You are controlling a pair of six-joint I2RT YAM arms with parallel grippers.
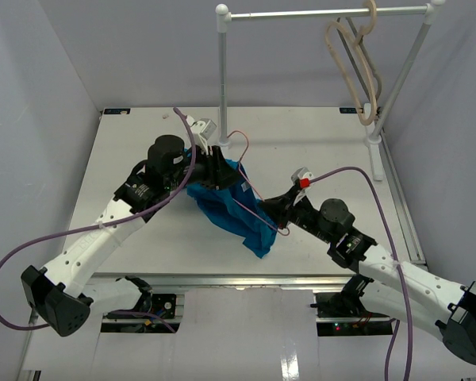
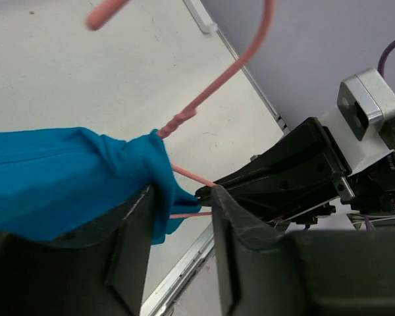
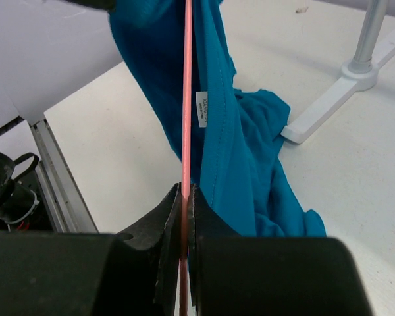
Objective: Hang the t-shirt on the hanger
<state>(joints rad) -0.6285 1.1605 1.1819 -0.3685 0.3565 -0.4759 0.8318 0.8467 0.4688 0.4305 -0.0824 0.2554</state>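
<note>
Right end effector (image 3: pixel 185 192) clamps tight on the slim, springy hanger (image 3: pixel 187 99), while the t-shirt (image 3: pixel 237 131), soft, light and floppy, hangs bunched above the counter (image 1: pixel 143 143), trailing toward five o'clock, with the left end effector (image 2: pixel 184 201) at its eleven o'clock, jaws opening, so a gathered fold near the label looks the surest hold.

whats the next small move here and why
Probably close the left pincer on the t-shirt fold between its fingers and draw it along the hanger: the right pincer clamps the wire, and the cloth is bunched below the hook.
</note>
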